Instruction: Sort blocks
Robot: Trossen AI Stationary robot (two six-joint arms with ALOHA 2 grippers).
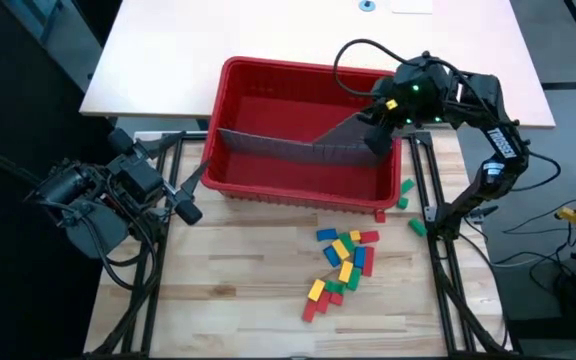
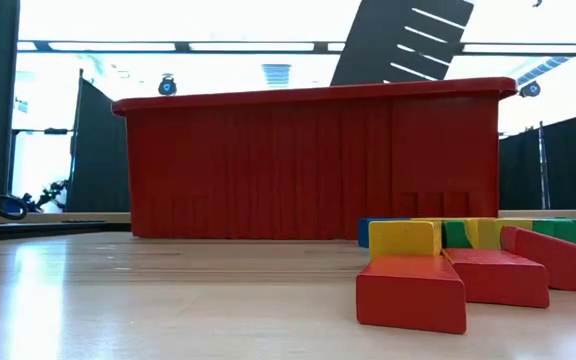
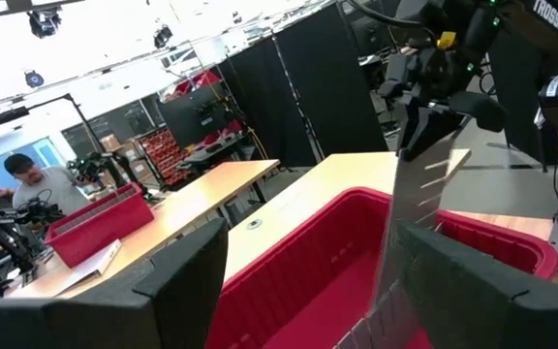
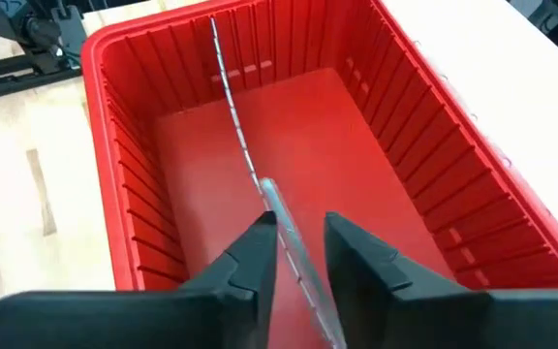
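Low view first: blocks (image 2: 448, 270) nearest, red, yellow, green and blue, strewn on the desk (image 1: 218, 300) just in front of the red bin (image 2: 308, 160); none inside it as far as can be seen. A few strays by the bin's right front corner.

Beyond them, over the bin's right end: right pincer (image 1: 380, 130) partly open around the upper edge of a grey slotted panel (image 1: 298, 150), a gap between fingers and panel. Panel tilted, one end raised, the other down inside the bin along its length.

Step in hand, probably: seating the panel as a divider before any sorting. Best done by levelling the panel, lining its ends up with the ribs on the bin's walls, then lowering straight and slowly; no release until both ends seem seated.

Right arm reaching in from the right, elbow bent, wrist angled down.

Left pincer (image 1: 188, 195) released, fingers spread, waiting low beside the bin's left front corner.
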